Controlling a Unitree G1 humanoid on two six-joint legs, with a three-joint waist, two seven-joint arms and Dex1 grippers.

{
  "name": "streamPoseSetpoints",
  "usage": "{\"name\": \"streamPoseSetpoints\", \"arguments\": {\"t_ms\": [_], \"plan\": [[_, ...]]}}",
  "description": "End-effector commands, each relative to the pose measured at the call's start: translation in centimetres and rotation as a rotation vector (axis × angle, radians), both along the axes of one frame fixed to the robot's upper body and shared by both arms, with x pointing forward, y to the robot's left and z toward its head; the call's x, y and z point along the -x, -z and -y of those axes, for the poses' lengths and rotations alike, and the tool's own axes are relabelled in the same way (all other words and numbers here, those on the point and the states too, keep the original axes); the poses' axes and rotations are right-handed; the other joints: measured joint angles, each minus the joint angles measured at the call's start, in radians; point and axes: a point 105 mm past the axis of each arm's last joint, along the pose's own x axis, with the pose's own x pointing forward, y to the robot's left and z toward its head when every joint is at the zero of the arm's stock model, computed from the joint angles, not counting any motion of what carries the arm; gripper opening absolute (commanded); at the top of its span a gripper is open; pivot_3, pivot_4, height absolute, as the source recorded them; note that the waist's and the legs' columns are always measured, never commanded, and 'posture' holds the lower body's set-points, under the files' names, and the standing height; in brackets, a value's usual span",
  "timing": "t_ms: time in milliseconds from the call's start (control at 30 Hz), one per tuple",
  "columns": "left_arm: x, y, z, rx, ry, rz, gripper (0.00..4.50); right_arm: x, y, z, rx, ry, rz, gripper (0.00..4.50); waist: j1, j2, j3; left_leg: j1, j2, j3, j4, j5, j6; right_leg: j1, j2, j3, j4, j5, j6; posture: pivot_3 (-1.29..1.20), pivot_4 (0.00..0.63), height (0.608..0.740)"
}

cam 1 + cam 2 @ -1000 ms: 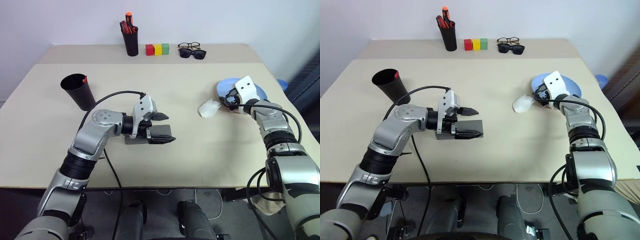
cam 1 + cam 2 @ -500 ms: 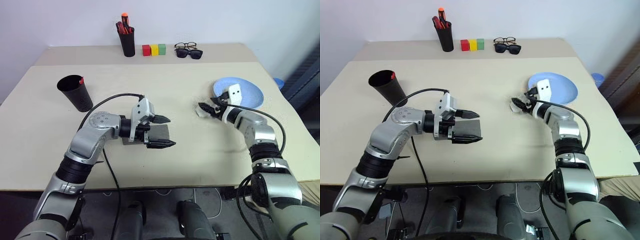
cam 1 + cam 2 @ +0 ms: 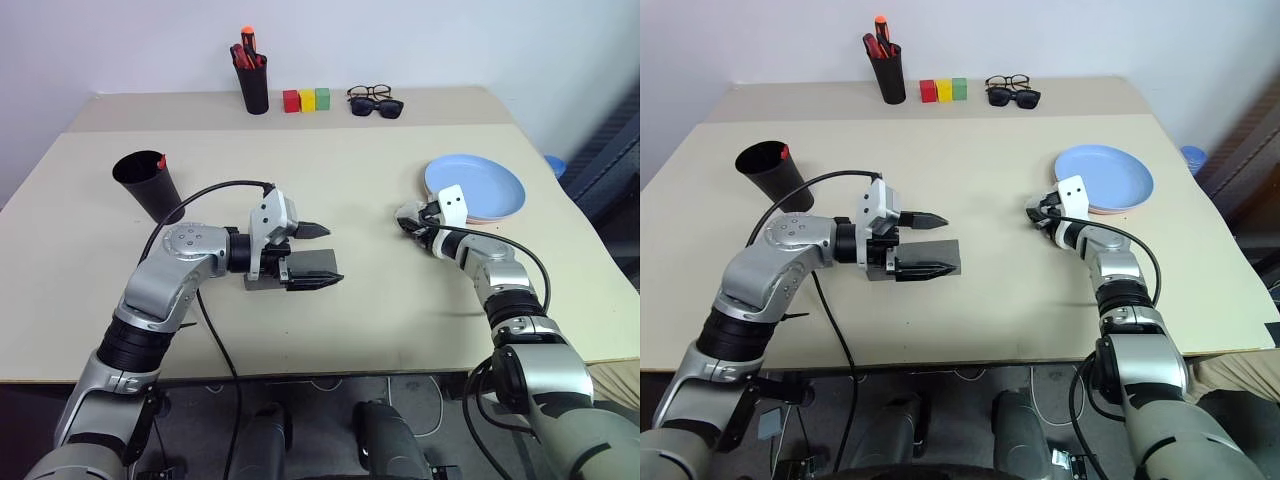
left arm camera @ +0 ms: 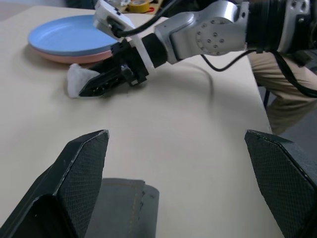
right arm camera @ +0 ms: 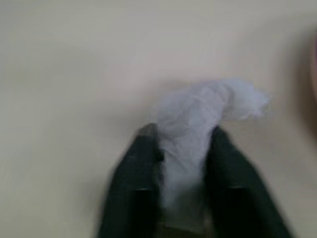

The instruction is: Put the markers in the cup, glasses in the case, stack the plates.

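The right gripper's fingers (image 5: 143, 188) pinch a soft, feather-light white wad (image 5: 198, 124) at the stacked plates' (image 3: 478, 185) nine o'clock, while the left gripper (image 3: 312, 257) spreads wide over the stiff grey case (image 3: 305, 266), best gripped across its width.

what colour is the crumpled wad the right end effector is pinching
White; the crumpled wad shows best in the right wrist view, between the right end effector fingers.

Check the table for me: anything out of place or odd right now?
Yes: a crumpled white tissue lies beside the stacked plates, and the right claw is shut on it.
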Motion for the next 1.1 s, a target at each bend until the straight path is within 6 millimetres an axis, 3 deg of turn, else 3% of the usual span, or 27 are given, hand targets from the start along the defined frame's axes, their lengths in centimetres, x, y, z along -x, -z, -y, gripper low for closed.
{"name": "streamPoseSetpoints", "arguments": {"t_ms": [33, 167, 267, 333, 567, 667, 800, 1100], "plan": [[0.2, -1.3, -0.3, 0.028, -0.010, 0.047, 4.50, -0.4, -1.2, 0.2, -0.011, 0.024, 0.047, 0.06, 0.000, 0.000, 0.000, 0.000, 0.000, 0.000, 0.000, 0.000, 0.000, 0.000, 0.000, 0.000, 0.000, 0.000, 0.000, 0.00, 0.150, 0.740], [0.0, -1.4, -0.1, 0.045, -0.020, 0.048, 4.50, -1.0, -5.2, 0.4, -0.094, 0.047, 0.188, 0.06, 0.000, 0.000, 0.000, 0.000, 0.000, 0.000, 0.000, 0.000, 0.000, 0.000, 0.000, 0.000, 0.000, 0.000, 0.000, 0.00, 0.150, 0.740], [-0.1, -1.5, 0.2, 0.067, -0.026, 0.047, 4.50, -1.7, -8.9, 2.2, -0.104, 0.121, 0.295, 0.06, 0.000, 0.001, 0.001, 0.000, 0.000, 0.000, 0.000, 0.000, 0.000, 0.000, 0.000, 0.000, 0.000, 0.000, 0.001, 0.00, 0.150, 0.740], [-0.3, -1.6, 0.5, 0.079, -0.032, 0.048, 4.50, -2.1, -10.3, 3.9, -0.085, 0.190, 0.331, 0.06, 0.000, 0.002, 0.001, 0.000, 0.000, 0.001, 0.000, 0.000, 0.000, -0.001, 0.000, 0.001, 0.000, 0.000, 0.001, 0.00, 0.150, 0.740], [-0.9, -1.8, 0.9, 0.124, -0.080, 0.053, 4.50, -2.6, -11.4, 8.0, 0.014, 0.348, 0.329, 0.06, 0.001, 0.001, 0.001, 0.000, 0.000, 0.001, -0.002, 0.000, 0.000, 0.000, 0.000, 0.001, -0.002, 0.000, -0.001, 0.00, 0.150, 0.740], [-1.2, -1.9, 0.9, 0.133, -0.111, 0.057, 4.50, -2.4, -11.0, 9.2, 0.040, 0.380, 0.295, 1.03, 0.000, 0.001, 0.001, 0.000, 0.000, 0.001, -0.002, 0.000, 0.000, -0.001, 0.000, 0.002, -0.001, 0.000, -0.001, 0.00, 0.150, 0.740], [-2.2, -1.7, 0.5, 0.132, -0.180, 0.067, 4.50, -2.2, -11.2, 10.0, 0.055, 0.406, 0.296, 3.00, -0.002, 0.001, 0.001, 0.000, 0.000, 0.002, -0.002, 0.000, 0.000, -0.001, 0.000, 0.002, -0.001, 0.000, -0.001, 0.00, 0.150, 0.740], [-3.7, -1.0, -0.2, 0.112, -0.310, 0.136, 4.50, -1.3, -12.3, 11.4, 0.086, 0.379, 0.349, 3.00, 0.001, 0.001, 0.001, 0.000, 0.000, 0.003, -0.002, 0.000, 0.000, -0.001, 0.000, 0.004, -0.002, 0.000, 0.000, 0.00, 0.150, 0.740]]}}
